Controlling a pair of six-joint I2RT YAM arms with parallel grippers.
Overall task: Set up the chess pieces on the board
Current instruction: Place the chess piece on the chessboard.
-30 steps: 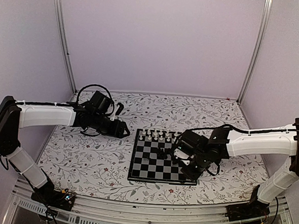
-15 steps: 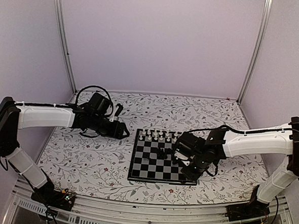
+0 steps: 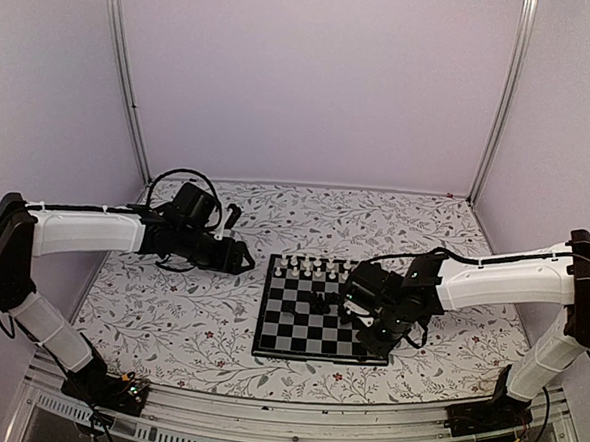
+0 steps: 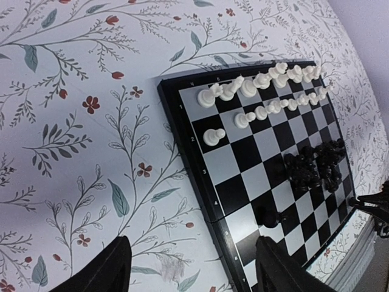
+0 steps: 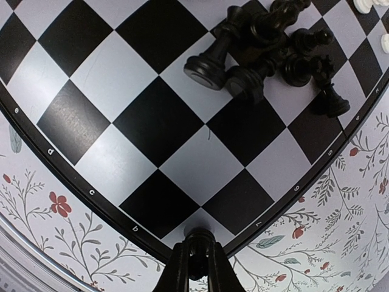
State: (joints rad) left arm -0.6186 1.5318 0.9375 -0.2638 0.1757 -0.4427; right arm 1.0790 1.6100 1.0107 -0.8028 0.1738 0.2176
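The board (image 3: 298, 333) lies on the floral cover at centre. White chess pieces (image 3: 310, 270) stand in its two far rows. A pile of black pieces (image 3: 320, 303) lies mid-board. My right gripper (image 3: 368, 336) is over the board's near right part; in the right wrist view it (image 5: 198, 255) is shut on a small black piece (image 5: 199, 238) above a light square by the board's rim (image 5: 91, 198). The black pile (image 5: 267, 55) lies ahead of it. My left gripper (image 3: 244, 261) hangs open and empty left of the board; its view shows the white rows (image 4: 261, 85) and one lone black piece (image 4: 271, 218).
The floral table cover (image 3: 169, 314) surrounds the board. Metal frame posts (image 3: 123, 80) and purple walls close in the back and sides. A rail (image 3: 282, 431) runs along the near edge by the arm bases.
My right gripper has shifted slightly left over the board, still shut on the black piece. My left arm has hardly moved.
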